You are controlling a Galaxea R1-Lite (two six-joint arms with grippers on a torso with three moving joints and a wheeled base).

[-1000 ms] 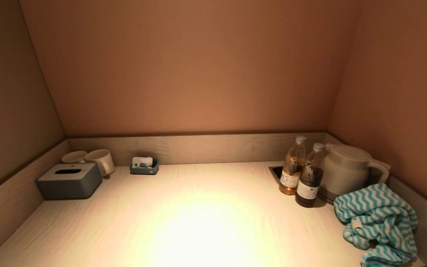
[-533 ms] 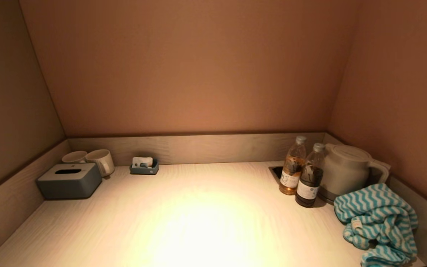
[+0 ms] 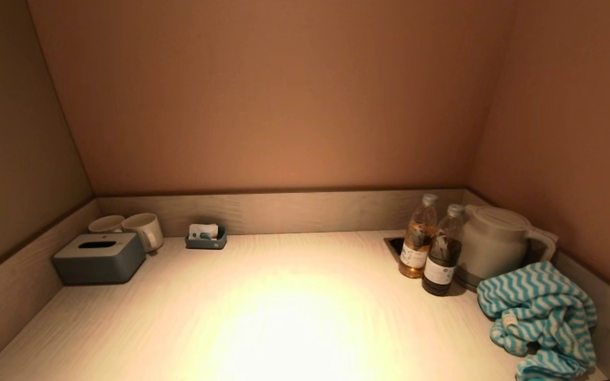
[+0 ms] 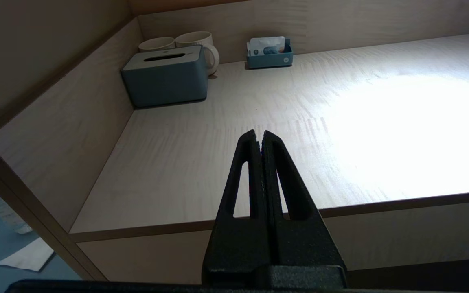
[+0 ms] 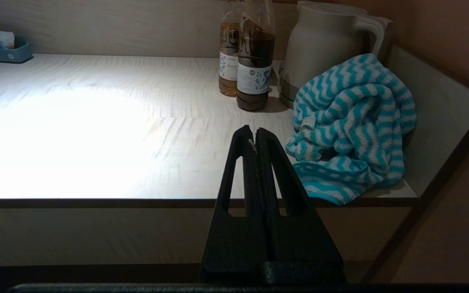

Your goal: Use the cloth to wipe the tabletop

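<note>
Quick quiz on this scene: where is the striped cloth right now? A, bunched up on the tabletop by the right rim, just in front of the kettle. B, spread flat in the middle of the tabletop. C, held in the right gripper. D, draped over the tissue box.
A: the cloth lies crumpled on the tabletop against the right rim, in front of the kettle; no gripper touches it.

The worktop [image 3: 294, 296] is seen as wide, pale wood grain, edged by a low matching rim and lit brightly at its middle. The cloth [image 3: 540, 317], turquoise and white zigzag terry with a small white tag, is bunched at the near right corner, against the rim.
</note>
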